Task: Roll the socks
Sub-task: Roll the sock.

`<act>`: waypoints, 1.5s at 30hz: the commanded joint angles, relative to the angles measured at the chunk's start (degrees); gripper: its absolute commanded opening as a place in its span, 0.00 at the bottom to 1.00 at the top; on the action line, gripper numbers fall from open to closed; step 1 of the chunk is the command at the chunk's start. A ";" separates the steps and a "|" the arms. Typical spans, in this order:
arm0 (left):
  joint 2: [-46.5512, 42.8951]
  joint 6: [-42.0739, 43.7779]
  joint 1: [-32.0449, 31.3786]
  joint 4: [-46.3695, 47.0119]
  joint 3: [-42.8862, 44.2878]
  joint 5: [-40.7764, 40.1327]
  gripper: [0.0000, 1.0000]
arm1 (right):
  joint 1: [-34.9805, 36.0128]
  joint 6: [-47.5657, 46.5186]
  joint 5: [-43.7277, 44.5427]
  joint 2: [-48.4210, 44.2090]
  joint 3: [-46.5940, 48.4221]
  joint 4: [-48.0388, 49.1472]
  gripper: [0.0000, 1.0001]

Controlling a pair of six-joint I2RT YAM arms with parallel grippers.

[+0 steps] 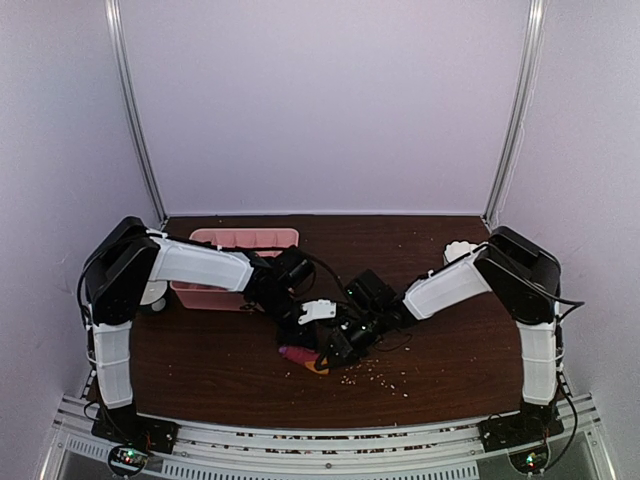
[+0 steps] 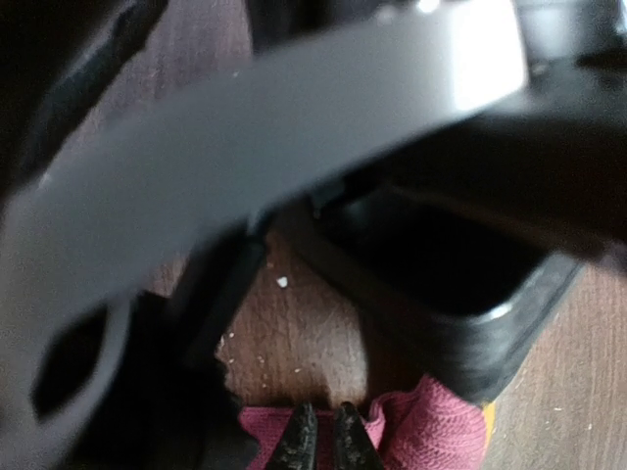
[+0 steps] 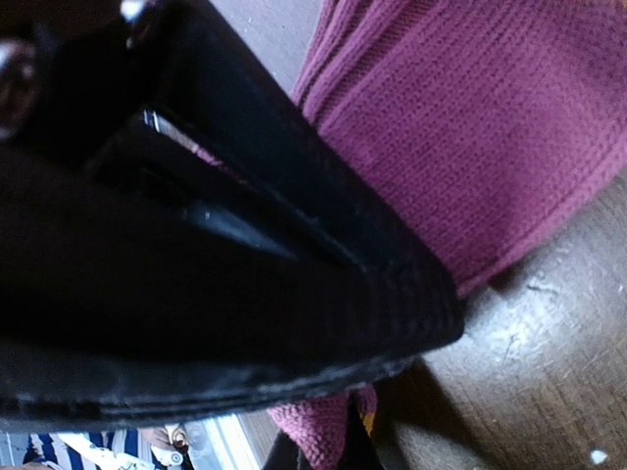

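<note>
The socks [image 1: 298, 354] lie bunched on the dark wooden table where the two arms meet, a dark red and orange patch showing under them. In the left wrist view my left gripper [image 2: 321, 433] has its two black fingertips almost together on the edge of the dark red sock fabric [image 2: 436, 431]. The right wrist view shows purple-red knit [image 3: 470, 117] spread on the table. A fold of it [image 3: 323, 431] is pinched in my right gripper [image 3: 331, 456] at the bottom edge. Each wrist view is largely blocked by the other arm's black body.
A pink tray [image 1: 243, 240] stands at the back left, behind the left arm. Small pale crumbs [image 1: 375, 375] are scattered on the table in front of the grippers. A white object [image 1: 460, 250] sits at the back right by the right arm.
</note>
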 commanded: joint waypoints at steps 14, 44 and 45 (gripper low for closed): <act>-3.86 2.20 1.09 -8.52 6.77 9.93 0.20 | -1.04 13.17 11.63 0.59 -11.75 5.33 0.00; 2.79 1.85 -0.33 -6.15 4.93 -4.43 0.12 | 1.80 12.89 13.42 -8.91 -25.13 11.47 0.00; 3.52 1.85 -0.73 -6.36 5.92 -4.45 0.12 | 2.00 12.63 13.22 -9.03 -24.98 11.36 0.00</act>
